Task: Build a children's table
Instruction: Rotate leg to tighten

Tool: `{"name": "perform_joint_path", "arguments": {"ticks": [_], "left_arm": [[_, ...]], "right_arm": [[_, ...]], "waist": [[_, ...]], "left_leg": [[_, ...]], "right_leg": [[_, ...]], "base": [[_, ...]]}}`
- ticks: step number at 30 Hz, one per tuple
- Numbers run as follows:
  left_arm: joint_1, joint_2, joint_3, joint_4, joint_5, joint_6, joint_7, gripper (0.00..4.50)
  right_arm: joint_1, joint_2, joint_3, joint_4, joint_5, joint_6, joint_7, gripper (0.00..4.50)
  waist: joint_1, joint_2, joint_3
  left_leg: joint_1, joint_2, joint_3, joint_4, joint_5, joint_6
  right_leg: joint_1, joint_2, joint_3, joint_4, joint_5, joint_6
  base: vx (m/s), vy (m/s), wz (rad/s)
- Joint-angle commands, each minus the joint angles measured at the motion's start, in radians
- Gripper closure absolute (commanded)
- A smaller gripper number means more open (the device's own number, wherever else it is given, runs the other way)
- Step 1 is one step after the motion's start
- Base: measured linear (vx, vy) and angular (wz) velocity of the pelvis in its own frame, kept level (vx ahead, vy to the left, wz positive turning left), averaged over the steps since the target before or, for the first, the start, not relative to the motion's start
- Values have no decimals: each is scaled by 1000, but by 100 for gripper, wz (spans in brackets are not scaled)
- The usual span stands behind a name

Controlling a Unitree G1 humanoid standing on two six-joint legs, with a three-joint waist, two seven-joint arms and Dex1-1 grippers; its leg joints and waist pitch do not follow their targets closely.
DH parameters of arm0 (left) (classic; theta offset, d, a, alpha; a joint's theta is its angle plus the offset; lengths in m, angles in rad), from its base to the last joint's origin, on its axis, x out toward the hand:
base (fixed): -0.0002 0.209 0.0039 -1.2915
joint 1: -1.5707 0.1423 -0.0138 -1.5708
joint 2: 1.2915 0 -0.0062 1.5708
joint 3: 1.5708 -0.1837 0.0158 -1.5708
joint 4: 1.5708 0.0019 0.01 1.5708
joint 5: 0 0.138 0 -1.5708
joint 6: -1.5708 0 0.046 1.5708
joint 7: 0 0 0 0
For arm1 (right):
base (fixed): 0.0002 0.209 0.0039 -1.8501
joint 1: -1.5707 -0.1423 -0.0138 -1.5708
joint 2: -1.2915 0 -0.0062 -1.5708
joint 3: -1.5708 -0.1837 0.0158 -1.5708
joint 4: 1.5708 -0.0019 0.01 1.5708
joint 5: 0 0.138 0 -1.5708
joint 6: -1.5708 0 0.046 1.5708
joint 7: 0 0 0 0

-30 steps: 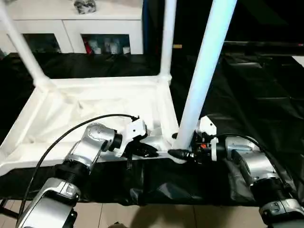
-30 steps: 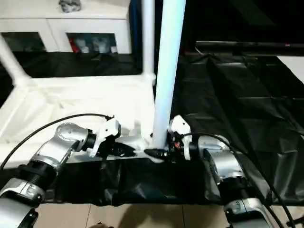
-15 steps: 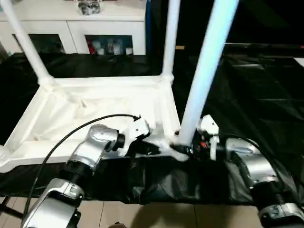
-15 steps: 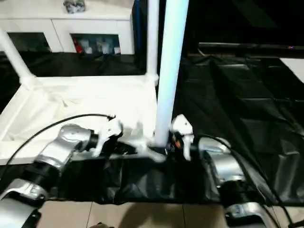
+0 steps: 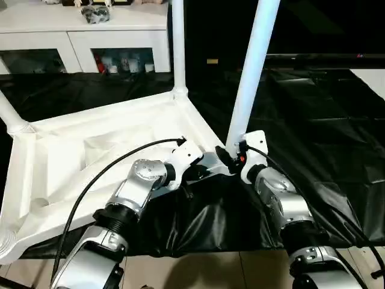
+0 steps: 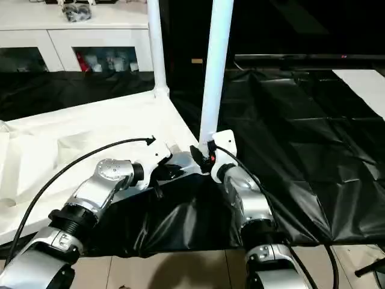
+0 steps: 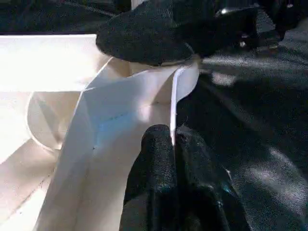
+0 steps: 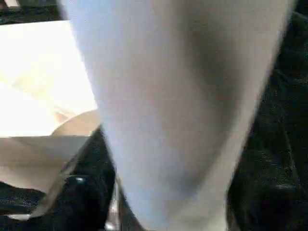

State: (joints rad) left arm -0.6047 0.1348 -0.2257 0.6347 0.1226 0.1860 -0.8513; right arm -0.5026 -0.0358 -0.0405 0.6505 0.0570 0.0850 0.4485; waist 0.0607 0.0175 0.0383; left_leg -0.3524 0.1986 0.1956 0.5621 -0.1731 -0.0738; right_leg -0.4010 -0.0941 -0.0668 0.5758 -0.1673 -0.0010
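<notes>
The left hand point(image 7: 172, 159) pinches the thin rim of the large white plastic tabletop point(image 5: 90, 150). The right hand point(image 5: 227, 155), just beside, grips a long white tubular leg point(image 5: 251, 66) at its base.

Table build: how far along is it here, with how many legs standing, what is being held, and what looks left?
Done: three legs stand on the upturned tabletop: far leg, left leg, near leg. In hand: the left gripper pinches the tabletop's rim, and the right gripper is at the near leg's base. Left: the near-left corner socket holds no leg; afterwards the table likely needs turning upright.
</notes>
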Motion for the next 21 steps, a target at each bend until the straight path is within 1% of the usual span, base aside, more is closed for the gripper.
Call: {"name": "perform_joint_path", "arguments": {"ticks": [1, 2, 3, 4, 5, 6, 7, 8, 9, 10, 11, 12, 13, 14, 15, 16, 17, 19, 20, 21], "left_arm": [[-12, -49, -28, -38, -41, -43, -8, 450], [-3, -25, -34, -49, -46, -59, -50, 450], [-3, -25, -34, -49, -46, -59, -50, 450], [2, -13, -37, -53, -53, -73, -80, 450], [4, -9, -38, -55, -55, -78, -91, 450], [10, 4, -41, -62, -61, -82, -118, 450], [15, 14, -44, -68, -65, -88, -141, 450], [20, 24, -45, -76, -74, -93, -172, 450], [20, 24, -45, -76, -74, -93, -172, 450], [27, 51, -49, -88, -87, -99, -234, 450], [27, 52, -49, -88, -88, -99, -237, 450], [28, 71, -52, -88, -90, -103, -271, 450], [27, 78, -54, -87, -90, -106, -283, 450], [24, 95, -55, -82, -93, -109, -312, 450], [23, 99, -55, -81, -94, -108, -318, 450], [22, 108, -57, -77, -93, -114, -331, 450], [21, 120, -57, -75, -94, -118, -355, 450], [21, 130, -58, -74, -94, -121, -371, 450], [21, 134, -58, -74, -95, -122, -377, 450], [22, 139, -58, -75, -97, -120, -389, 450]], "right_arm": [[12, 67, 103, 5, 31, 31, 147, 95], [18, 33, 121, -11, 24, 21, 190, 88], [18, 33, 121, -11, 24, 21, 190, 84], [22, 12, 132, -17, 19, 17, 221, 84], [23, 4, 136, -18, 17, 14, 232, 84], [31, -20, 151, -27, 11, 4, 268, 84], [36, -37, 160, -32, 7, -4, 296, 84], [44, -58, 171, -41, 7, -14, 341, 84], [44, -58, 171, -41, 7, -14, 341, 84], [64, -107, 194, -69, 18, -32, 457, 84], [65, -110, 196, -71, 19, -32, 463, 84], [77, -143, 211, -90, 26, -41, 540, 84], [80, -156, 217, -96, 28, -46, 569, 84], [86, -185, 231, -108, 33, -51, 636, 84], [86, -192, 234, -110, 35, -51, 650, 84], [86, -204, 240, -112, 36, -54, 675, 84], [83, -219, 248, -112, 40, -54, 712, 109], [79, -230, 256, -111, 39, -56, 737, 109], [77, -234, 259, -111, 39, -57, 748, 115], [76, -240, 265, -113, 39, -53, 766, 120]], "waist": [[5, -19, -46], [6, -19, -48], [6, -20, -49], [9, -22, -50], [8, -23, -50], [11, -23, -51], [10, -23, -51], [12, -25, -52], [12, -25, -52], [16, -23, -55], [18, -24, -55], [20, -24, -56], [24, -22, -57], [32, -20, -59], [34, -21, -61], [37, -20, -60], [38, -21, -58], [41, -21, -56], [43, -19, -54], [43, -21, -53]], "left_leg": [[3, 25, -23, -74, -349, 39], [0, 27, -21, -73, -327, 45], [-1, 27, -19, -71, -316, 48], [-2, 26, -18, -70, -294, 53], [-3, 26, -16, -70, -285, 57], [-4, 27, -16, -68, -265, 61], [-4, 27, -14, -66, -256, 65], [-7, 27, -14, -65, -235, 73], [-7, 27, -14, -65, -235, 73], [-7, 29, -12, -62, -203, 79], [-6, 30, -11, -60, -198, 84], [-9, 31, -10, -59, -183, 92], [-6, 32, -8, -57, -175, 96], [-4, 34, -6, -53, -151, 107], [-3, 34, -5, -51, -147, 111], [-2, 34, -4, -51, -145, 113], [-3, 35, -4, -52, -155, 115], [-1, 36, -4, -53, -182, 107], [0, 37, -5, -55, -198, 95], [2, 37, -5, -57, -216, 83]], "right_leg": [[28, -54, 31, -95, -518, -97], [31, -54, 34, -90, -472, -112], [32, -53, 35, -86, -448, -117], [34, -54, 37, -81, -408, -133], [35, -52, 37, -80, -395, -139], [38, -54, 36, -75, -368, -151], [38, -54, 37, -75, -356, -156], [43, -55, 36, -72, -348, -160], [43, -55, 36, -72, -348, -160], [45, -54, 36, -65, -297, -176], [45, -52, 36, -63, -278, -183], [48, -51, 35, -57, -241, -197], [47, -49, 35, -55, -222, -203], [46, -46, 34, -46, -161, -228], [47, -45, 34, -43, -142, -236], [46, -46, 35, -42, -129, -243], [46, -46, 34, -42, -129, -248], [46, -49, 34, -47, -173, -245], [44, -50, 35, -49, -207, -238], [43, -51, 35, -53, -239, -228]], "base": [[0, 0, 0], [0, 0, 0], [0, 0, 0], [0, 0, 0], [0, 0, 0], [0, 0, 0], [0, 0, 0], [0, 0, 0], [0, 0, 0], [0, 0, 0], [0, 0, 0], [0, 0, 0], [54, 5, 0], [0, 0, 0], [0, 0, 0], [0, 0, 0], [0, 0, 0], [0, 0, 0], [0, 0, 0], [0, 0, 0]]}}
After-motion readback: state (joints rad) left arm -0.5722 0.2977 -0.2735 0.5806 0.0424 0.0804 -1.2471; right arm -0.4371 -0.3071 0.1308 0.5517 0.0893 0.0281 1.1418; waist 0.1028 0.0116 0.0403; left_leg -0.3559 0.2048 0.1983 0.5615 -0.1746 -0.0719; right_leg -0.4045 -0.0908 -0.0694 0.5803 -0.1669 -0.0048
